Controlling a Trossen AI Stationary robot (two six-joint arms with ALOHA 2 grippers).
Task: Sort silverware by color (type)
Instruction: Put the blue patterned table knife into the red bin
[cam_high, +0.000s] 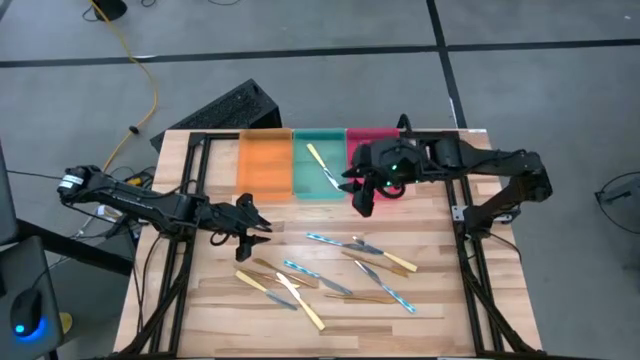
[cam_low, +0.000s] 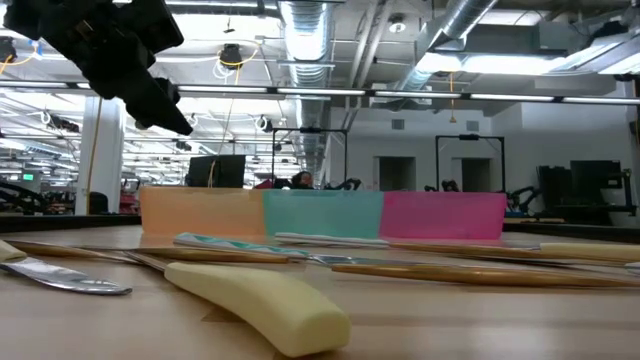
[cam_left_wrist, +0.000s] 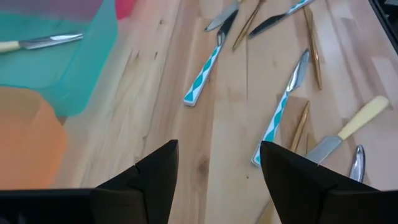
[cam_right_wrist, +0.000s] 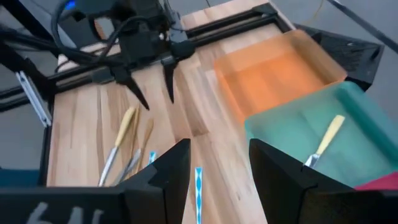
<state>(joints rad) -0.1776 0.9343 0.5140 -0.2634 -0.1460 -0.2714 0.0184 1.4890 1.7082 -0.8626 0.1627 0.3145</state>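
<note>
Several pieces of silverware (cam_high: 345, 268) lie flat and scattered on the near half of the wooden table: teal-and-white-handled knives (cam_left_wrist: 204, 76), thin bronze pieces (cam_left_wrist: 313, 51) and pale yellow-handled ones (cam_left_wrist: 357, 119). One yellow-handled knife (cam_high: 322, 165) lies in the green tray (cam_high: 305, 185). My left gripper (cam_high: 252, 226) hovers open above bare wood, left of the pile, fingers (cam_left_wrist: 155, 180) empty. My right gripper (cam_high: 362, 197) hangs open and empty, high over the near edges of the green and red trays (cam_high: 372, 138).
The orange tray (cam_high: 265, 165), the green tray and the red tray stand side by side at the table's far edge. Black frame rails (cam_high: 185, 190) run along both sides of the table. Bare wood lies between the trays and the pile.
</note>
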